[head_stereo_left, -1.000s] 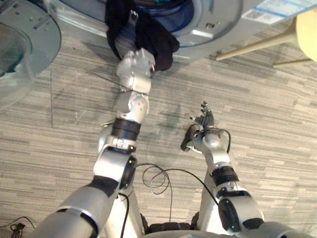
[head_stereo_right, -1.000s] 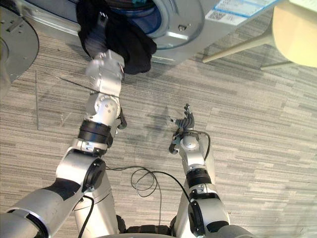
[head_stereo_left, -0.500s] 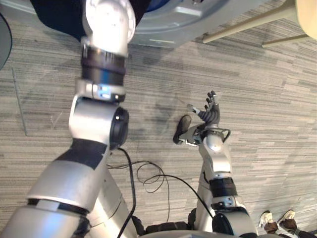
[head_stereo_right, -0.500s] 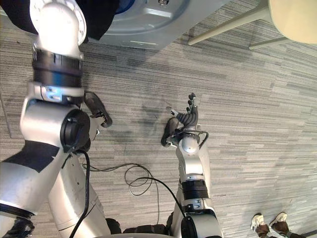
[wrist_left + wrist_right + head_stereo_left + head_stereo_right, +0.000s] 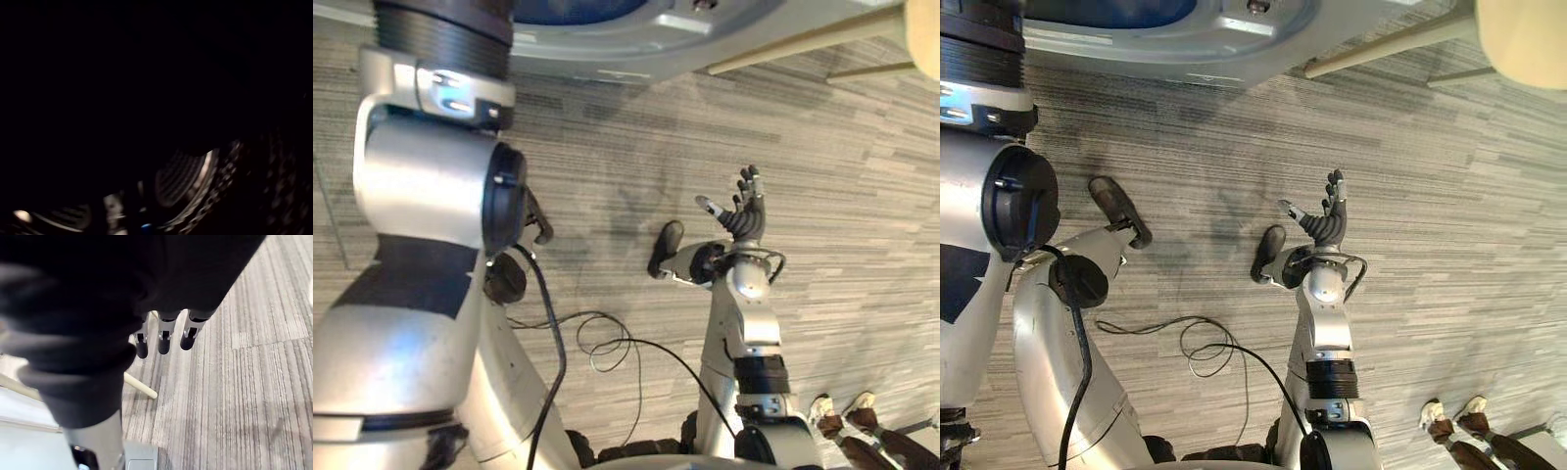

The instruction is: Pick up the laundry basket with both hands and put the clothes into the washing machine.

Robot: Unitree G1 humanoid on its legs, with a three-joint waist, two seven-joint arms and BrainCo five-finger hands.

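Since a second ago the left arm has pushed farther up and now runs off the top edge of the head views, toward the opening of the washing machine. The black garment that hung over the machine's rim back then is gone from that rim, and blue shows inside the opening. The machine's silver-grey front stretches across the top of the head views.

The left wrist view is almost wholly dark. A curved piece of perforated metal drum wall glints low in it, so that camera is looking inside the drum. Whether the darkness is the garment cannot be told, and neither can what the left hand has hold of.

The right hand is raised over the grey striped carpet, well apart from the machine. Its palm is open, its fingers are straight and side by side, its thumb is spread away from them, and it holds nothing.

Pale wooden stool legs slant in at the top right of the head views, just beside the machine's front. A person's shoes stand on the carpet at the bottom right.
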